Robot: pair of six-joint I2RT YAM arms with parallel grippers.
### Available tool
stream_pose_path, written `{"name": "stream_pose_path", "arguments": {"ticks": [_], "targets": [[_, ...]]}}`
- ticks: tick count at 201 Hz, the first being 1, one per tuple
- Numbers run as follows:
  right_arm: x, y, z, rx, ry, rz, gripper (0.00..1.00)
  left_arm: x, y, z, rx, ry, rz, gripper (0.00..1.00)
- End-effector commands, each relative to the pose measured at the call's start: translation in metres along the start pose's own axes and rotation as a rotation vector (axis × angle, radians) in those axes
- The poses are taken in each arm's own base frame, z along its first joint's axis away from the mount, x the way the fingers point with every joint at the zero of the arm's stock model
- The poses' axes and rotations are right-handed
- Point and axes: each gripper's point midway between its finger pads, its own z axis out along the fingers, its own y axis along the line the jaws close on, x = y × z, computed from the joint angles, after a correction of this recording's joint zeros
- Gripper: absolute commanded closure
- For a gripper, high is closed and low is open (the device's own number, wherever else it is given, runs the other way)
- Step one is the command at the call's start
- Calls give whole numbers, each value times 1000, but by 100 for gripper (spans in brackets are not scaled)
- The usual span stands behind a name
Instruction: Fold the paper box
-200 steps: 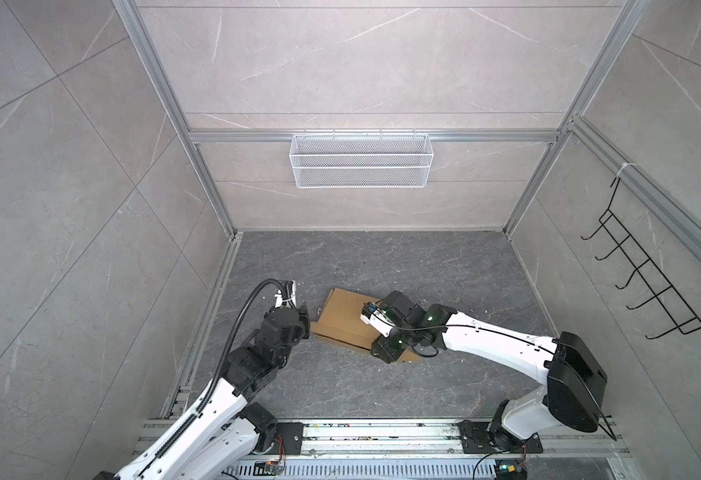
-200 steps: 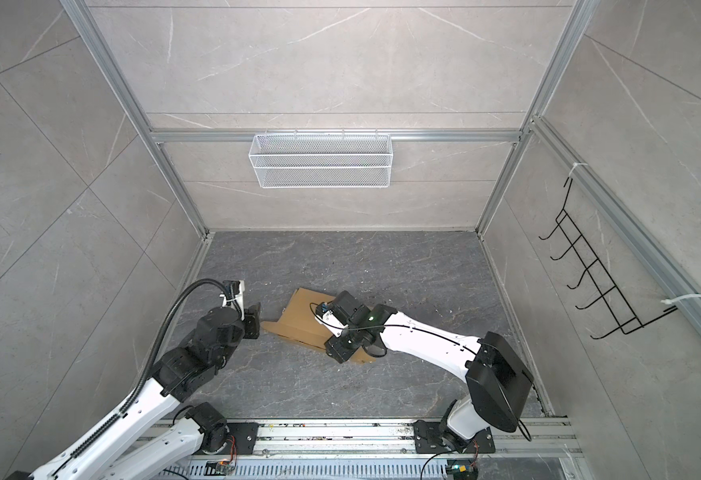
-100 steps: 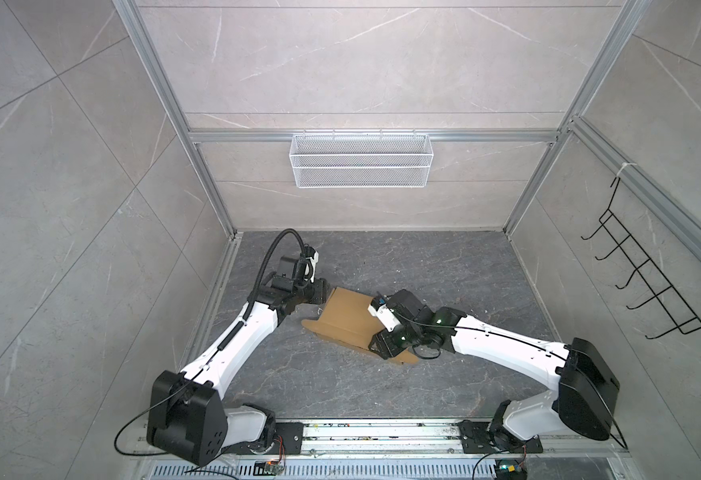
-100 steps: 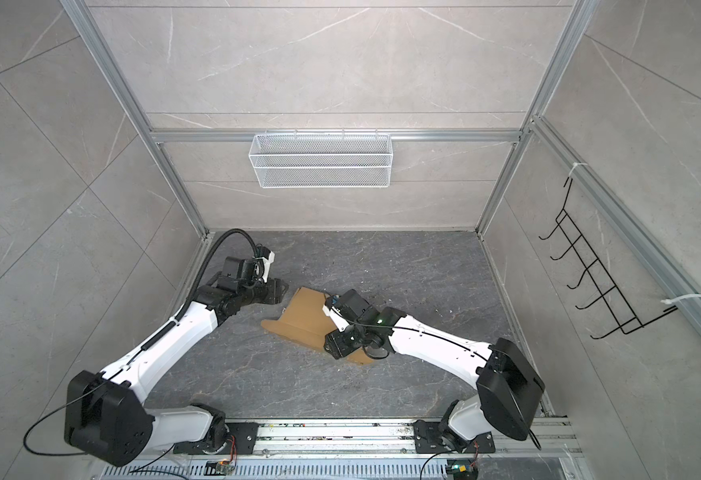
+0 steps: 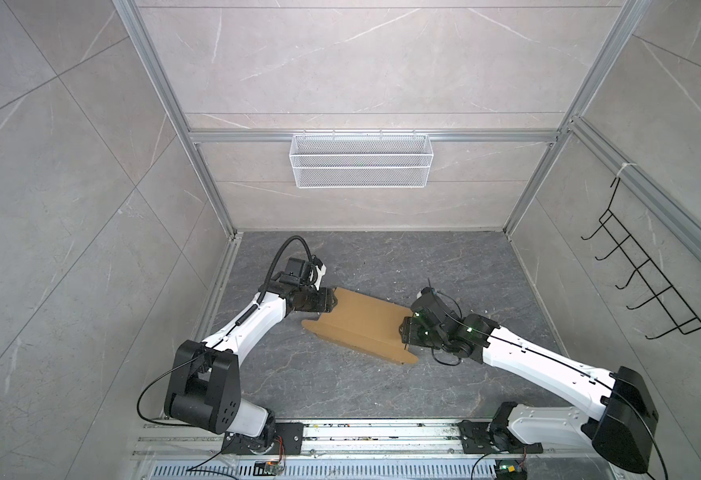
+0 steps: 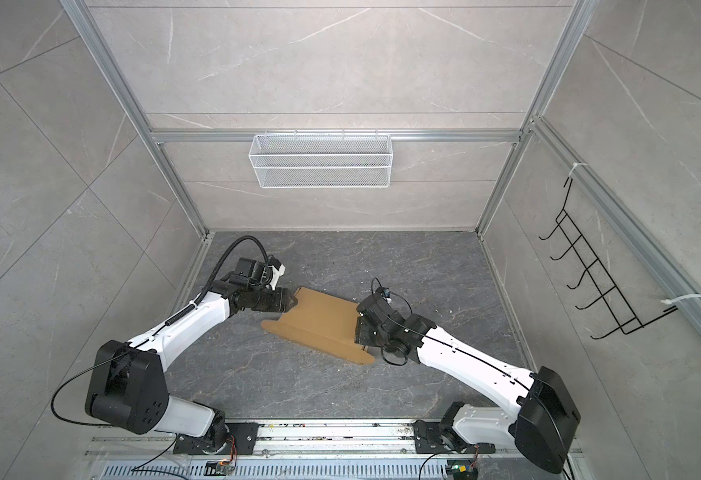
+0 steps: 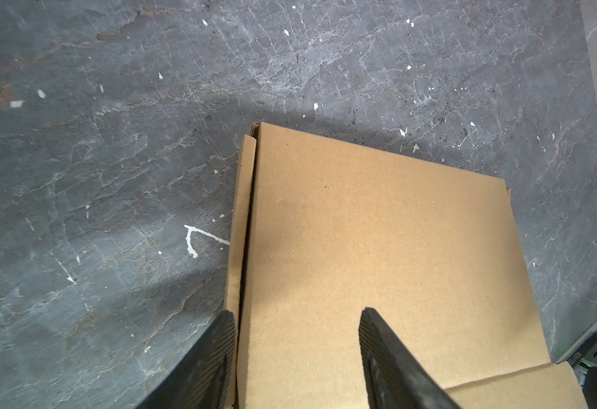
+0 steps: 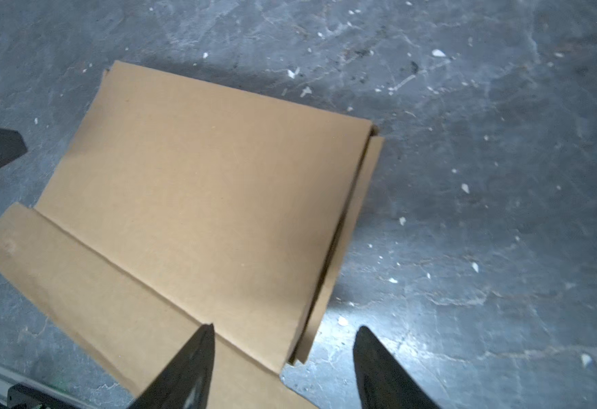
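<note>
Two pincers, one box: the paper box [image 5: 361, 326] lies about mid-tabletop [image 5: 382, 386], turned at an angle to the edges, and it shows in both top views [image 6: 319, 322]. Its top panel is folded down flat, and a long flap [image 8: 77, 283] sticks out on the side toward the front edge.

The left pincer [image 5: 332, 301] is at the box's left end. In the left wrist view it's spread [image 7: 297, 318], with one of its fingers [image 7: 215, 361] just outside a narrow strip [image 7: 242, 212] along that end and the other over the top panel.

The right pincer [image 5: 404, 330] is at the opposite end, also spread [image 8: 282, 340] – one finger over the flap crease, the other over bare tabletop. Can't tell if either one is actually touching the cardboard.

White specks [image 7: 41, 93] are scattered over the grey surface.
</note>
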Motion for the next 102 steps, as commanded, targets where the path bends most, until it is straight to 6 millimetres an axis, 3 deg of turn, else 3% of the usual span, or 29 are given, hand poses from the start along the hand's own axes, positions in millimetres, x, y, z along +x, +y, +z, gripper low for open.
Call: {"name": "stream_pose_path", "arguments": {"ticks": [1,57,102], "targets": [[16,-12,13,33,59,71,35,3,5,9,38,11,-78,41],[26,4,38,-35,134,62,42,10,5,19,110,-2,-159,44],[29,-5,52,-29,160,49,66,33,10,22,104,11,-200,58]]}}
